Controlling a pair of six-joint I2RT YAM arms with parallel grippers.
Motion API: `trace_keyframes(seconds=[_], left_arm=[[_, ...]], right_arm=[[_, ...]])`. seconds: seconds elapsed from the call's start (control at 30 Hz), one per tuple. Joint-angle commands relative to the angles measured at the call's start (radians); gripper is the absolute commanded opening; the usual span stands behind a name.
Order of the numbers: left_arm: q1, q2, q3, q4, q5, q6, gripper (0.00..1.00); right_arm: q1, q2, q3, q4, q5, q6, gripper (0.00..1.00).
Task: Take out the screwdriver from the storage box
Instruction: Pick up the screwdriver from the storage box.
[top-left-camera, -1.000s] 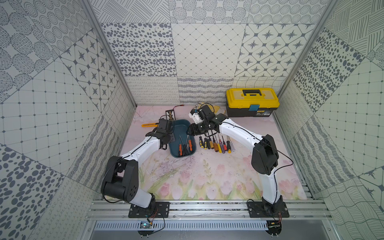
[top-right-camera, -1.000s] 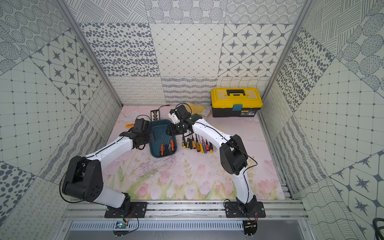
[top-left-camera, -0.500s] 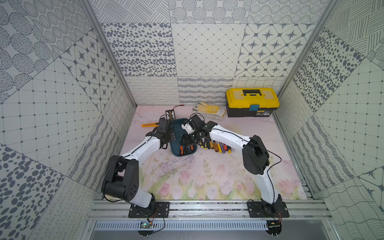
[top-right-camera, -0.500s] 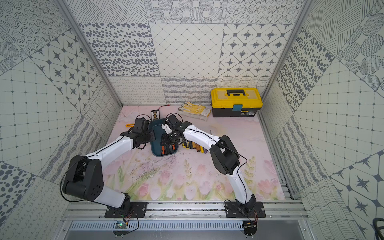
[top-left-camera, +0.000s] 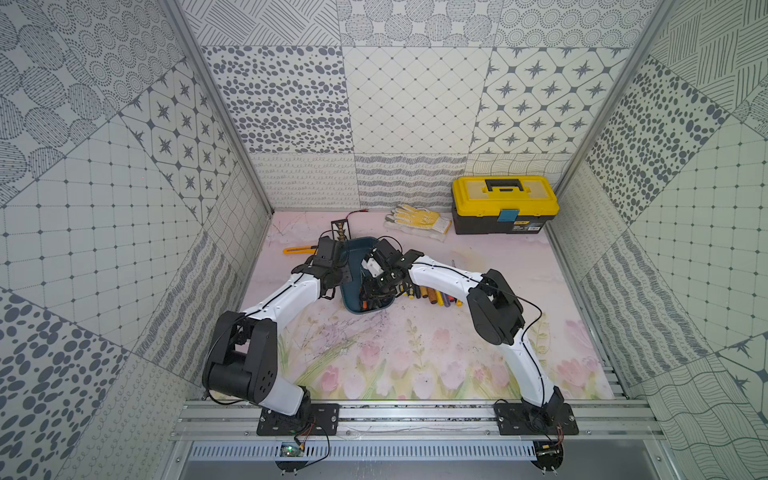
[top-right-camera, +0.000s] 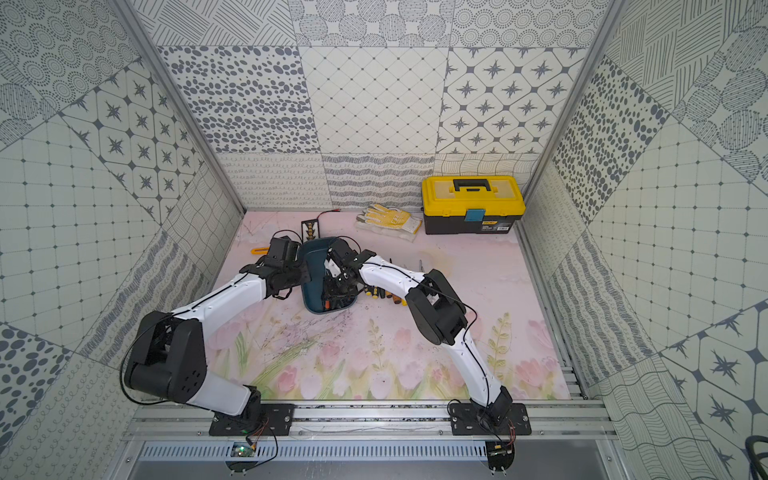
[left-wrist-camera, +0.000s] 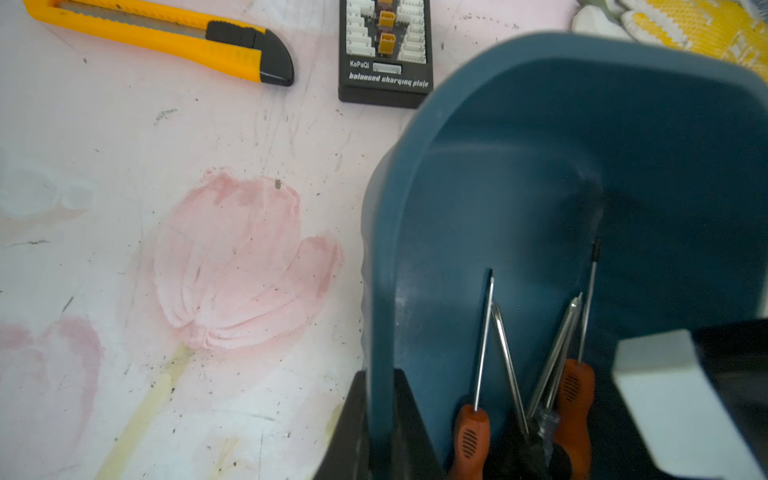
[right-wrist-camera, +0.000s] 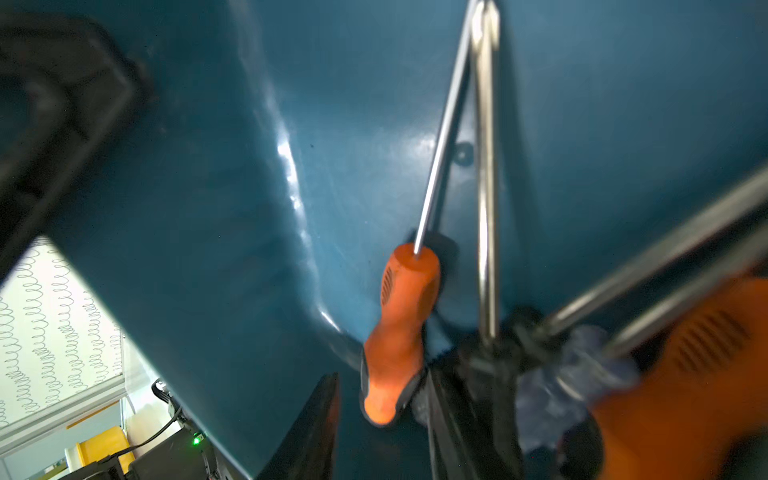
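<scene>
The dark teal storage box (top-left-camera: 356, 248) (top-right-camera: 314, 249) lies left of the mat's middle in both top views. My left gripper (left-wrist-camera: 378, 374) (top-left-camera: 337, 281) is shut on the box's left wall (left-wrist-camera: 386, 266), one finger inside and one outside. Several screwdrivers lie in the box's near end. My right gripper (right-wrist-camera: 382, 395) (top-left-camera: 374, 291) reaches down into the box. Its jaws stand on either side of the butt of an orange-handled screwdriver (right-wrist-camera: 405, 307) (left-wrist-camera: 469, 436), open, with a gap showing beside the handle.
A row of several screwdrivers (top-left-camera: 432, 296) lies on the mat right of the box, partly under my right arm. A yellow-lidded toolbox (top-left-camera: 503, 203) and work gloves (top-left-camera: 417, 220) sit at the back. A yellow utility knife (left-wrist-camera: 166, 37) lies left of the box and a black charging plate (left-wrist-camera: 384, 54) behind its left corner.
My right gripper has moved toward the front from above the box's far right edge and dropped into the box, its jaws narrowing around the orange handle. The left gripper has kept its hold.
</scene>
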Motion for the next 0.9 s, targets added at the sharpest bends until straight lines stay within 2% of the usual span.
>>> trace_keyframes(seconds=[0.0, 0.13, 0.33, 0.67, 0.8, 0.87], left_arm=[[0.0, -0.02, -0.002, 0.07, 0.018, -0.012, 0.0], [0.001, -0.023, -0.004, 0.07, 0.02, -0.014, 0.0], [0.001, -0.036, -0.007, 0.069, 0.018, -0.013, 0.0], [-0.001, -0.051, -0.014, 0.059, 0.004, -0.013, 0.0], [0.0, -0.047, -0.006, 0.036, -0.024, -0.016, 0.0], [-0.001, -0.045, -0.006, 0.03, -0.033, -0.019, 0.0]], right_arm=[[0.006, 0.026, 0.037, 0.011, 0.011, 0.031, 0.39], [0.006, 0.061, 0.067, -0.043, 0.063, 0.045, 0.37], [0.007, 0.12, 0.123, -0.158, 0.141, 0.055, 0.29], [0.013, 0.119, 0.148, -0.157, 0.116, 0.052, 0.11], [0.012, 0.067, 0.1, -0.086, 0.073, 0.04, 0.01], [0.012, 0.037, 0.071, -0.044, 0.05, 0.038, 0.0]])
